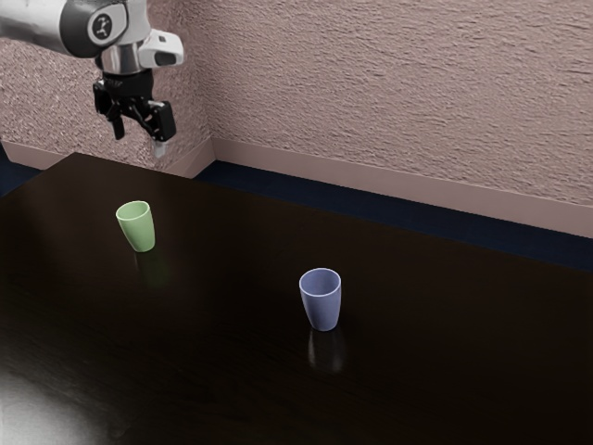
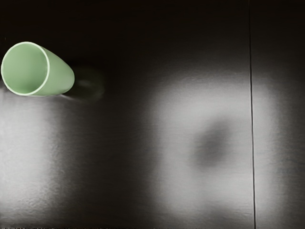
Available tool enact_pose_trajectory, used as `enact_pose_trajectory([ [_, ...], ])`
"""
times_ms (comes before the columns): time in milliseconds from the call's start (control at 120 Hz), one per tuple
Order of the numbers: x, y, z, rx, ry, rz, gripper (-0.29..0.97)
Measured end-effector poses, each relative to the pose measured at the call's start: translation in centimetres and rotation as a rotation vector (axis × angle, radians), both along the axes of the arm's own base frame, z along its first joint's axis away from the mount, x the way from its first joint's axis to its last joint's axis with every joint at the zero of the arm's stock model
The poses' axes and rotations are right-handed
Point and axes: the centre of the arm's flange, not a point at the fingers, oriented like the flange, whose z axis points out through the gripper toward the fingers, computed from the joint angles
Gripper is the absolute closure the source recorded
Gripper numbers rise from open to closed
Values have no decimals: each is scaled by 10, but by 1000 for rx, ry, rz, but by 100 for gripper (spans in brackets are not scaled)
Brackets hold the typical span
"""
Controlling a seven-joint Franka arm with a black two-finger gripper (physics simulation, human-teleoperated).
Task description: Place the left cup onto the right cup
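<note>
A dark, glossy, near-black tabletop [image 1: 435,371] carries two cups, both standing upright with their mouths open. The pale green plastic cup [image 1: 136,225] sits on the table below the black two-finger gripper [image 1: 139,137], a little off to one side of it, not straight beneath. The lavender-blue plastic cup [image 1: 321,298] stands well apart from the gripper, toward the exterior view's right, and well apart from the green cup. In the wrist view the green cup [image 2: 35,69] rests on the shiny surface [image 2: 143,200], which shows a thin straight line [image 2: 251,119].
</note>
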Motion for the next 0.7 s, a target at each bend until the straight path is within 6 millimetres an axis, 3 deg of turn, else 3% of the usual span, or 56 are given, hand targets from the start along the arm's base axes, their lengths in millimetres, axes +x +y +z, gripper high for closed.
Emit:
enact_pose_trajectory([
  [150, 1, 25, -5, 4, -4, 22, 0],
  [300, 4, 37, -13, 8, -6, 13, 0],
  [475, 7, 45, -35, 10, 9, -11, 0],
  [700, 7, 78, -62, 17, 10, -10, 0],
])
